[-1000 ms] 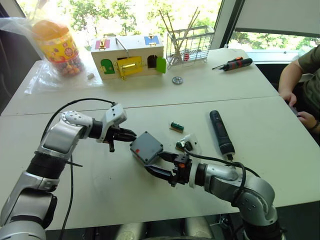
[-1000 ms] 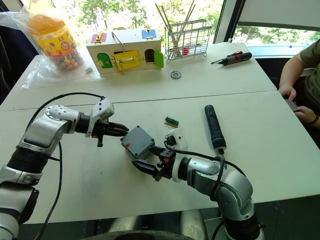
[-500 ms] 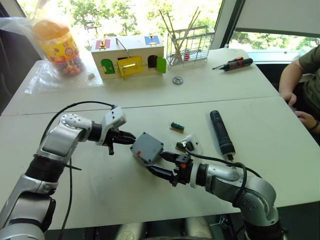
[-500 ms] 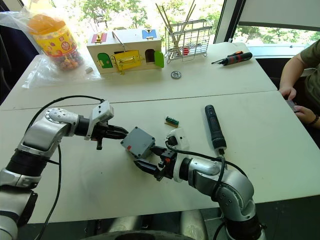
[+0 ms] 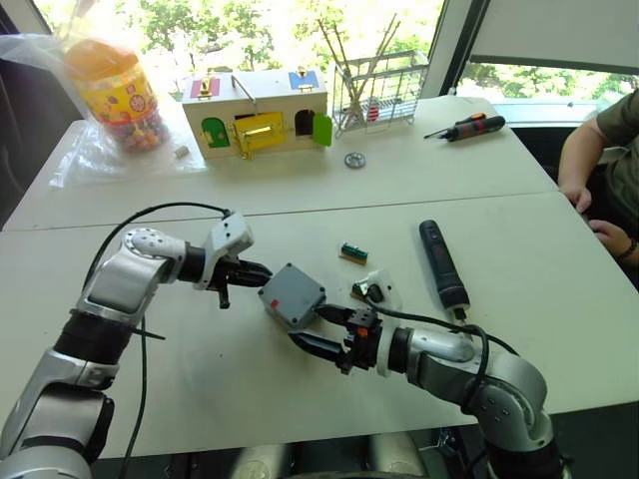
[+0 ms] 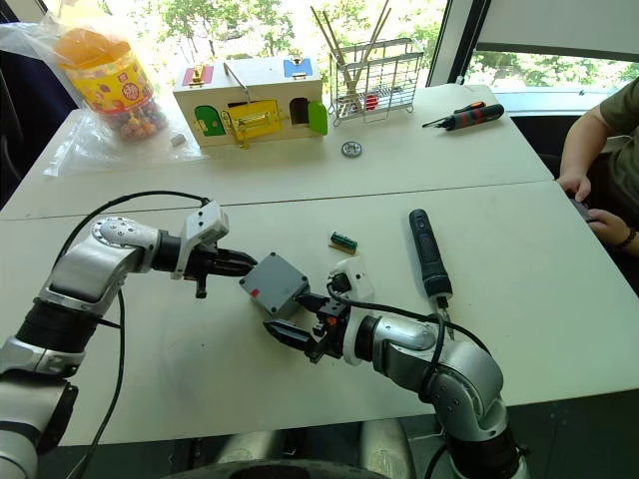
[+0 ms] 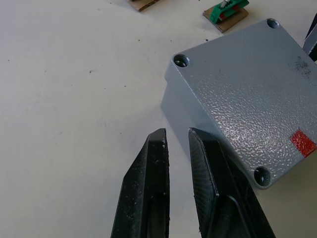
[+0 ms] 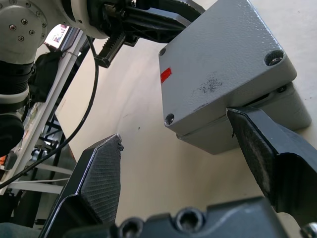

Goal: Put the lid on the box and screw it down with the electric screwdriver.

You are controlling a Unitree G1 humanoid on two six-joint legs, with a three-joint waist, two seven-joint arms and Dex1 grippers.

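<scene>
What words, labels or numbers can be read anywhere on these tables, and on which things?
None can be read.
Candy jar: its printed label is too small to read.
Lid on the box: a plain red sticker, no lettering.
Electric screwdriver: no markings legible.

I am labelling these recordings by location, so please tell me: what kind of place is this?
Probably a robot test room or lab, not a home. White tables stand by a window with trees outside, and they carry practice items: a wooden toy house, an orange-and-black hand screwdriver and a wire rack. A person sits alongside.
</scene>
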